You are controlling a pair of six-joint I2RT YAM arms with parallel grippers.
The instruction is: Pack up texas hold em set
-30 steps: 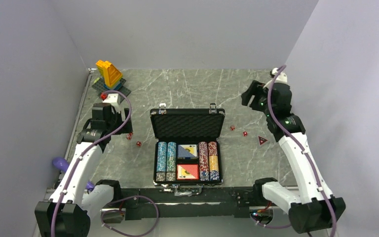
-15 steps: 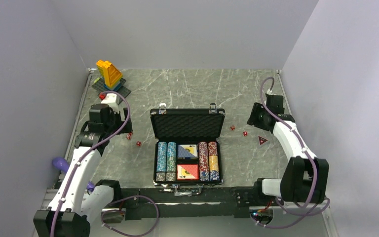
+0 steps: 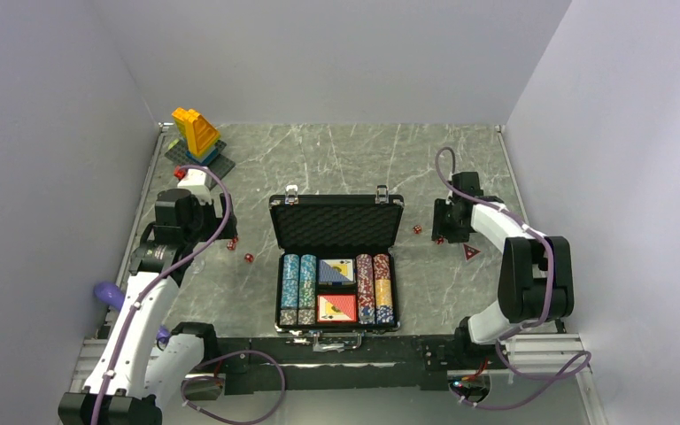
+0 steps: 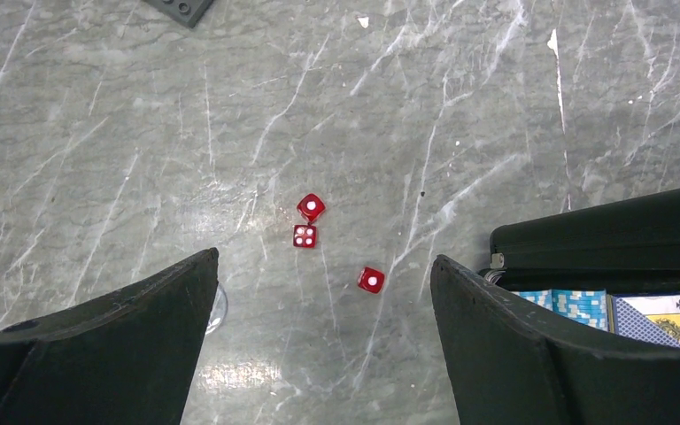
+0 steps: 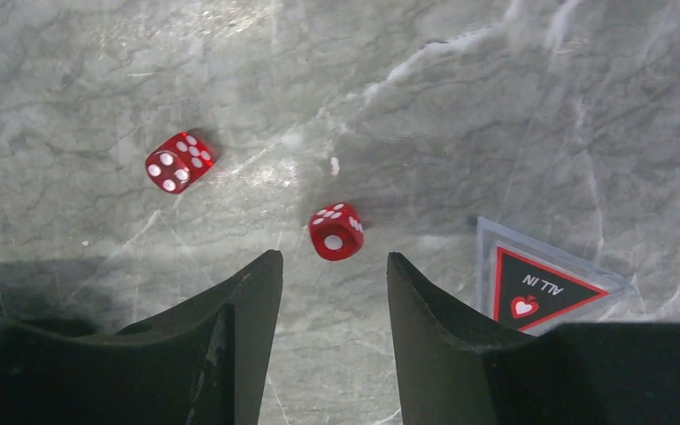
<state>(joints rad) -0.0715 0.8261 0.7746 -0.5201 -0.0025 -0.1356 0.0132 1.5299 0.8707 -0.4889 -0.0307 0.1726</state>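
Rows of striped poker chips (image 3: pixel 298 288) and two card decks (image 3: pixel 336 307) are seen packed in the flat black rectangular case (image 3: pixel 336 224) with silver latches, opened mid-table, foam-lined lid upright. Three small red dice (image 4: pixel 305 235) are framed by the widely spread left gripper (image 4: pixel 323 266). Another red die (image 5: pixel 336 232) lies just ahead of the right gripper (image 5: pixel 334 266), whose jaws are parted and empty.

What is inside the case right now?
Four chip rows, two per side, flanking two card decks. No dice show inside; they lie on the table. Anything under chips and decks is covered.
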